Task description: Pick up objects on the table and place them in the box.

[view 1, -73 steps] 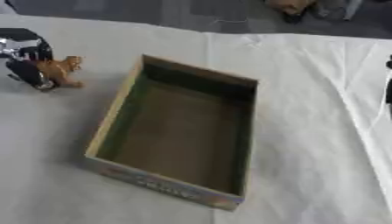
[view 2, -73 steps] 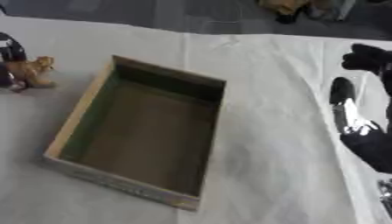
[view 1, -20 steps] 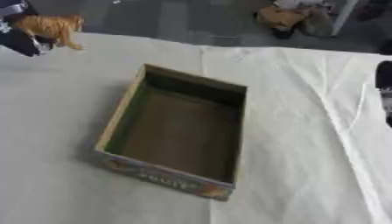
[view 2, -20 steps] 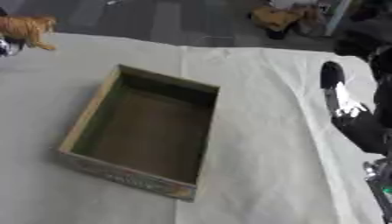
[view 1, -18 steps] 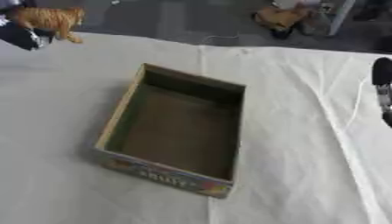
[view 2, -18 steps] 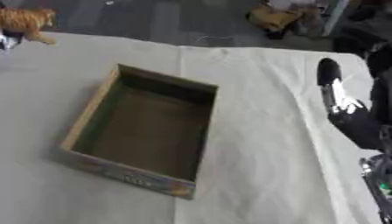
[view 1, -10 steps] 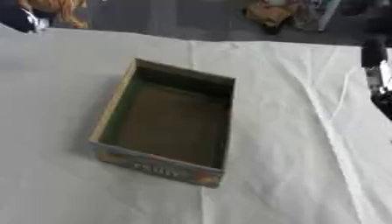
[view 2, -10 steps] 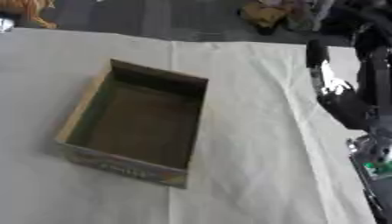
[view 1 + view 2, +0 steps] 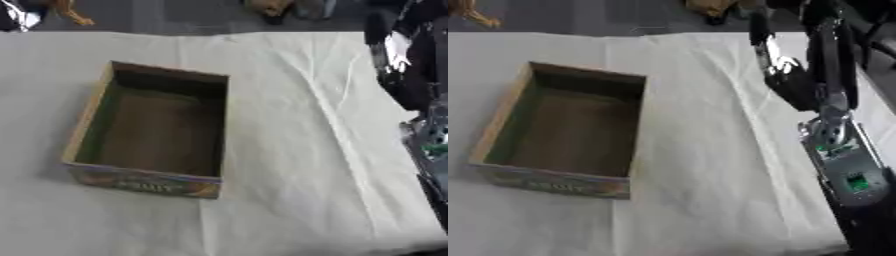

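Here, one box (image 9: 154,131), one orange toy (image 9: 70,11)

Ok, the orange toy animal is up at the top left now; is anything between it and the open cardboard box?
Nothing visible. The orange toy animal hangs at the top left corner by the left hand, beyond the far edge of the white cloth. Only bare cloth lies between it and the open cardboard box, which looks empty.
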### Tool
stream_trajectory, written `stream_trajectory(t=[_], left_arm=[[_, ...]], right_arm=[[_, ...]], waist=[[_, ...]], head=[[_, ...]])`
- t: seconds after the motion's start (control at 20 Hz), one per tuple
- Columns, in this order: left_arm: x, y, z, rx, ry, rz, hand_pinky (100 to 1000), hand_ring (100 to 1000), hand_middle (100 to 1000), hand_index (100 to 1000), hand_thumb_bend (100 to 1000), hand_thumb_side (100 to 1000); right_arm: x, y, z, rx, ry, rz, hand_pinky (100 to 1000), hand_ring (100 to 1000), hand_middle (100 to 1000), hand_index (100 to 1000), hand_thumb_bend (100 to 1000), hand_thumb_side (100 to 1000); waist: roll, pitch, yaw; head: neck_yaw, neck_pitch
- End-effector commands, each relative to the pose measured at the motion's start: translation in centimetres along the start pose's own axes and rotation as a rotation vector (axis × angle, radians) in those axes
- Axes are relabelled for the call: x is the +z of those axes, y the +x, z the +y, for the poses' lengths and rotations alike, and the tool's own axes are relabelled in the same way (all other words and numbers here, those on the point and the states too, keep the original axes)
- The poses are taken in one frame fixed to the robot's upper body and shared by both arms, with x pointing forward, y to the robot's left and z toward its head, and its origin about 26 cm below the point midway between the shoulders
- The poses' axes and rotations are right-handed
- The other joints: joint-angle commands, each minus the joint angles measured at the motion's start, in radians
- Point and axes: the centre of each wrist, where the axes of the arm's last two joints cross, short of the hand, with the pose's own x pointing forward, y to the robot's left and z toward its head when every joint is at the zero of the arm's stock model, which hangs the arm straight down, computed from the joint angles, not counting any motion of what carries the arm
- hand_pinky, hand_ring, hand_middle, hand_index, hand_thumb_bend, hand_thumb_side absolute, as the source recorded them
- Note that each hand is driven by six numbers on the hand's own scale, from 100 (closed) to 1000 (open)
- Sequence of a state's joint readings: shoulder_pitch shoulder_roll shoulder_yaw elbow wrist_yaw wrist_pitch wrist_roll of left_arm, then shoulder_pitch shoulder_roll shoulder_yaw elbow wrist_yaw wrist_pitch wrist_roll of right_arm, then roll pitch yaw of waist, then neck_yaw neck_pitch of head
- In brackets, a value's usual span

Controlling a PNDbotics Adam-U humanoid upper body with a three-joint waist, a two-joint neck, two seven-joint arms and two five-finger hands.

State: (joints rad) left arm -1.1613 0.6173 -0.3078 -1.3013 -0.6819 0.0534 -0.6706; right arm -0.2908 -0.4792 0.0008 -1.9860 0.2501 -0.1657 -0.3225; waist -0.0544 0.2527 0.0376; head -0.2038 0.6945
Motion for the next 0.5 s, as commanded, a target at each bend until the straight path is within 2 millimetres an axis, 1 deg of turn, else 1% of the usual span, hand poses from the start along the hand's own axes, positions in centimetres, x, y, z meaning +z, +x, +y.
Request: stream_trajectory(t=[0.05, 0.35, 0.4, 0.5], left_arm=[[0.2, 1.6, 0.9, 0.001, 0.034, -0.033, 663, 606, 491, 442, 100, 228], [-0.8, 3.6, -0.3, 0.053, 0.023, -0.075, 660, 609, 510, 480, 100, 231], [-1.0, 3.8, -0.6, 0.062, 0.013, -0.082, 667, 618, 524, 502, 100, 227], [-1.3, 4.1, -1.2, 0.072, -0.016, -0.096, 680, 633, 544, 530, 148, 225]], right_arm=[[-0.7, 0.4, -0.5, 0.003, -0.003, -0.028, 849, 723, 684, 833, 330, 697], [-0.8, 0.5, -0.4, -0.004, -0.004, -0.031, 850, 722, 684, 833, 330, 697], [-0.8, 0.5, -0.4, -0.005, -0.004, -0.032, 850, 722, 684, 833, 331, 697], [-0.9, 0.6, -0.4, -0.007, -0.004, -0.036, 850, 722, 683, 833, 330, 697]], waist=[[0.007, -0.021, -0.003], [0.010, -0.016, -0.009], [0.010, -0.014, -0.009], [0.010, -0.012, -0.010]], head=[[-0.005, 0.008], [0.013, 0.000], [0.017, -0.002], [0.024, -0.005]])
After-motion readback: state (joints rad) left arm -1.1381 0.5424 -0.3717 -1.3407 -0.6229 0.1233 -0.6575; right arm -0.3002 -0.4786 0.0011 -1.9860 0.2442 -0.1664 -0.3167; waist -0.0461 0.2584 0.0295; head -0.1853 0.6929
